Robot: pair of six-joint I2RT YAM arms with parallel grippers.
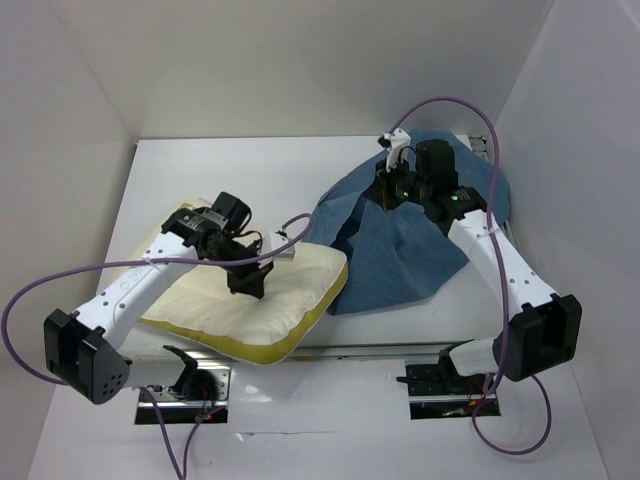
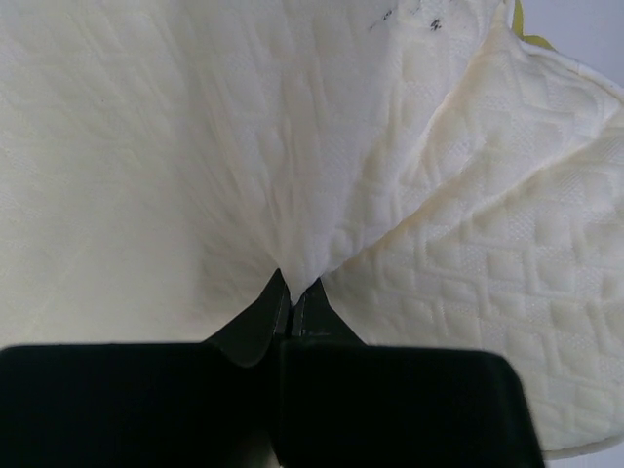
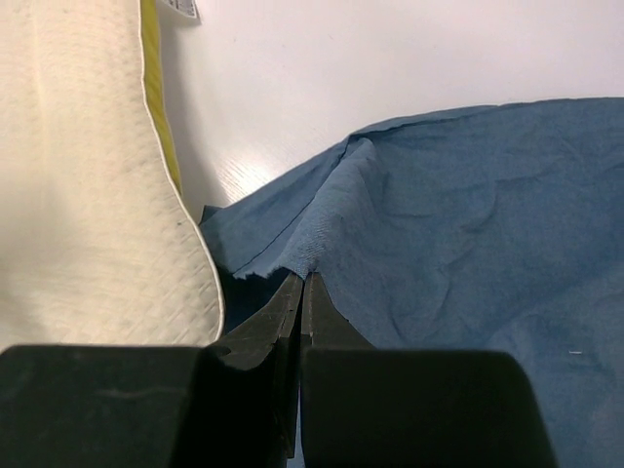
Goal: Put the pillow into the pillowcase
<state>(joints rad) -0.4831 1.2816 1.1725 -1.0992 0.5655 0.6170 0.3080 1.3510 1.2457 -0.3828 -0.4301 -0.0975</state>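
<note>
The cream-white pillow [image 1: 262, 305] with a yellow edge lies at the near left of the table. My left gripper [image 1: 247, 285] presses down on its top and is shut on a pinch of its quilted cover [image 2: 292, 244]. The dusty-blue pillowcase [image 1: 400, 250] is heaped right of the pillow, pulled up into a peak. My right gripper [image 1: 390, 192] is shut on that raised cloth edge [image 3: 322, 249]. In the right wrist view the pillow [image 3: 88, 195] lies just left of the pillowcase's dark opening.
White walls [image 1: 90, 110] close in the table on the left, back and right. Purple cables [image 1: 470, 110] loop above both arms. A metal rail [image 1: 380, 350] runs along the near table edge between the arm bases.
</note>
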